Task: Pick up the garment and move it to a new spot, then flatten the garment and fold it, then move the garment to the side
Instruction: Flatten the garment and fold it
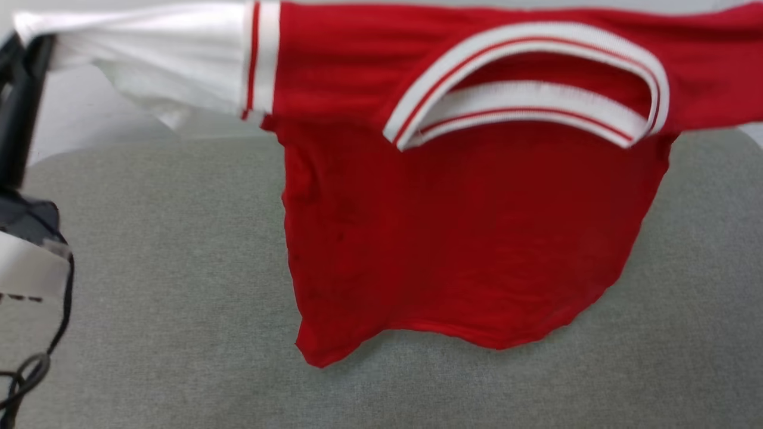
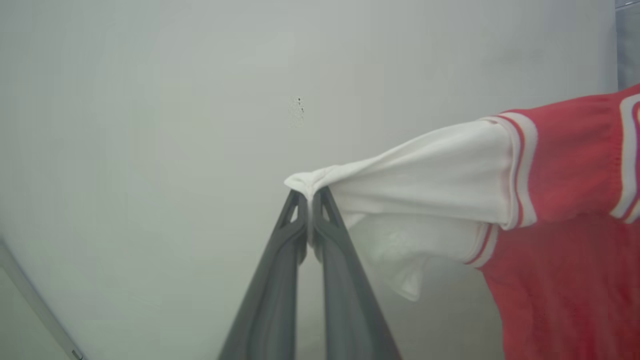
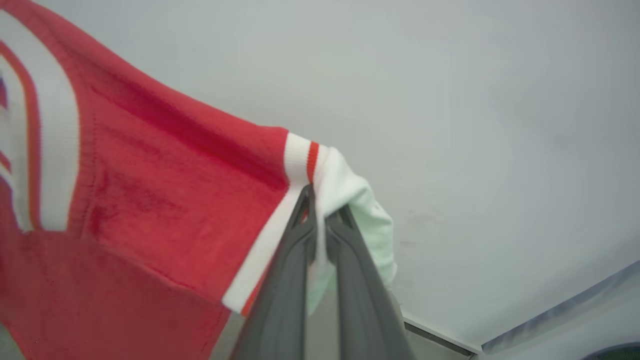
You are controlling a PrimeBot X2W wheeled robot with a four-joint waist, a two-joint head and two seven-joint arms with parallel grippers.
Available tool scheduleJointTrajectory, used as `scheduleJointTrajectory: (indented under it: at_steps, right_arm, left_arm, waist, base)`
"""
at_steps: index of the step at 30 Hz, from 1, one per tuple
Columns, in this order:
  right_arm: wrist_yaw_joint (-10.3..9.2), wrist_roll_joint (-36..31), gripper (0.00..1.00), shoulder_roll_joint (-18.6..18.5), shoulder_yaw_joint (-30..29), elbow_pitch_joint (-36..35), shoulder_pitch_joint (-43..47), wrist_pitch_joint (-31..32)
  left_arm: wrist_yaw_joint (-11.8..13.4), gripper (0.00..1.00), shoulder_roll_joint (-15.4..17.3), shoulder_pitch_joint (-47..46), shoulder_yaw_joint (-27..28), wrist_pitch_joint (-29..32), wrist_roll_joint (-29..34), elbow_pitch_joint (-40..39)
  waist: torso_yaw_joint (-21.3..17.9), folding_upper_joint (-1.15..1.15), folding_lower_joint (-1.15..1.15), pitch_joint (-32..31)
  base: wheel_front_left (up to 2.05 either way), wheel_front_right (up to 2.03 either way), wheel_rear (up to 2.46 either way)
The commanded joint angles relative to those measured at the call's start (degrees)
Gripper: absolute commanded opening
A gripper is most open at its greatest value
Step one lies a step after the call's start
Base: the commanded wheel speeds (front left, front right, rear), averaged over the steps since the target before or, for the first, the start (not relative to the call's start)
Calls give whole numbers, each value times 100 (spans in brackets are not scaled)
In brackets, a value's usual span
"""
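Garment (image 1: pixel 477 238) is held up in the air, stretched sideways across the top of the head view. Its collar (image 1: pixel 530 89) faces the camera and the red body hangs down over the grey counter (image 1: pixel 149 268). Can't tell if the hem (image 1: pixel 417 333) touches it. Left pincer (image 2: pixel 310 192) is pressed together, pinching the tip of the white left sleeve (image 2: pixel 425 170). Right pincer (image 3: pixel 320 200) is pressed together, pinching the right sleeve (image 3: pixel 350 190) just past the stripe trim. Pale wall (image 2: pixel 150 125) behind.

We are pinching the garment (image 3: pixel 150 200) by its white sleeve — right gripper (image 3: pixel 320 202) clamping it. Red cloth is draping leftward.
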Motion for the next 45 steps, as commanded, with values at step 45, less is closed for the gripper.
scheduleJointTrajectory:
  at_steps: [45]
  right_arm:
    - [-8, -2298, 0, 1424, 2044, 5151, -5435, -3590]
  left_arm:
    - [-484, 0, -613, -6676, -2251, -3215, 728, 7030]
  waist:
    - [328, 0, 0, 3288]
  base:
    - [0, 0, 0]
